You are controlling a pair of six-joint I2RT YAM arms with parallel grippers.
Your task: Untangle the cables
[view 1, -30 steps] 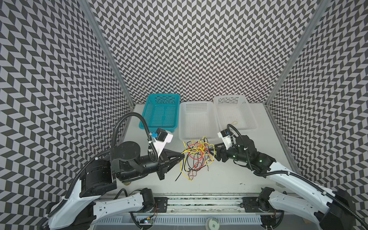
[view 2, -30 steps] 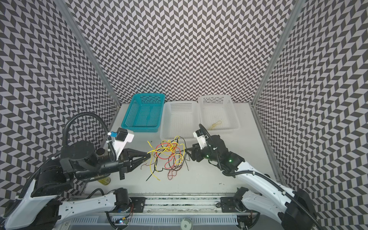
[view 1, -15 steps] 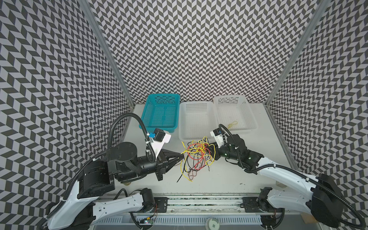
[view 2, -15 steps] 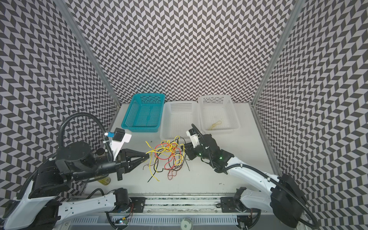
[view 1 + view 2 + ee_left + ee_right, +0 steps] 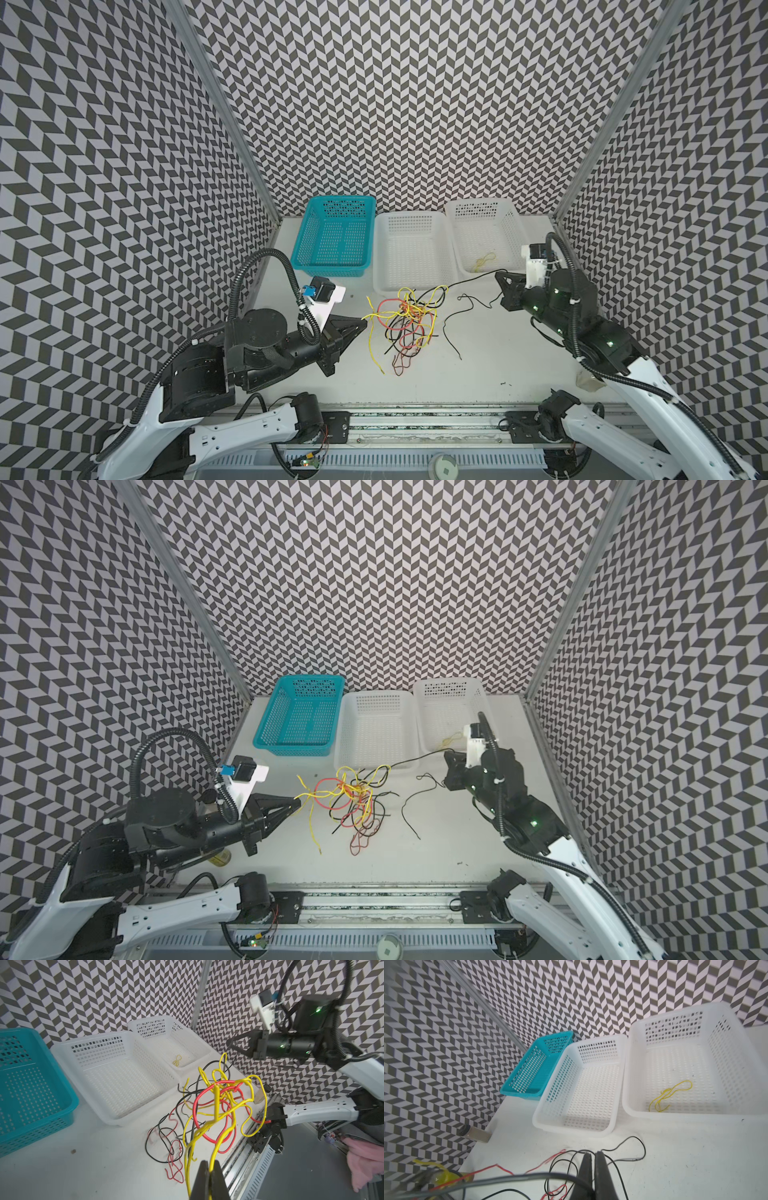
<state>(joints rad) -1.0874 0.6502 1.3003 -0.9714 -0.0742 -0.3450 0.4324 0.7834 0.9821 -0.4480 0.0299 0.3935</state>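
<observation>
The cables (image 5: 405,320) (image 5: 353,802) lie in a loose knot of yellow, red and black strands at the middle of the bench (image 5: 498,365), just in front of the middle white basket (image 5: 409,215). Part of the knot is lifted off the surface.

From my seat, the left gripper (image 5: 363,322) (image 5: 297,808) sits at the left side of the knot. In its wrist view, the left gripper (image 5: 209,1164) has its jaws clenched on a yellow cable (image 5: 216,1147) that climbs from the tips up into the tangle.

The right gripper (image 5: 497,274) (image 5: 446,754) is over toward the right edge of the bench, just in front of the right white basket (image 5: 482,203). Its jaws are pressed together on a black cable (image 5: 469,280), which runs in a shallow line from the tips back to the right side of the knot. The right wrist view shows the same closed tips (image 5: 592,1154) with thin black wire at them.

Another black strand (image 5: 451,328) curls on the bench between the knot and the right gripper. I cannot tell whether it belongs to the held wire.

Three baskets line the far edge: the teal basket (image 5: 328,272) toward the far left corner, then the two white ones. One small yellow cable (image 5: 485,261) (image 5: 670,1093) rests inside the right white basket.
</observation>
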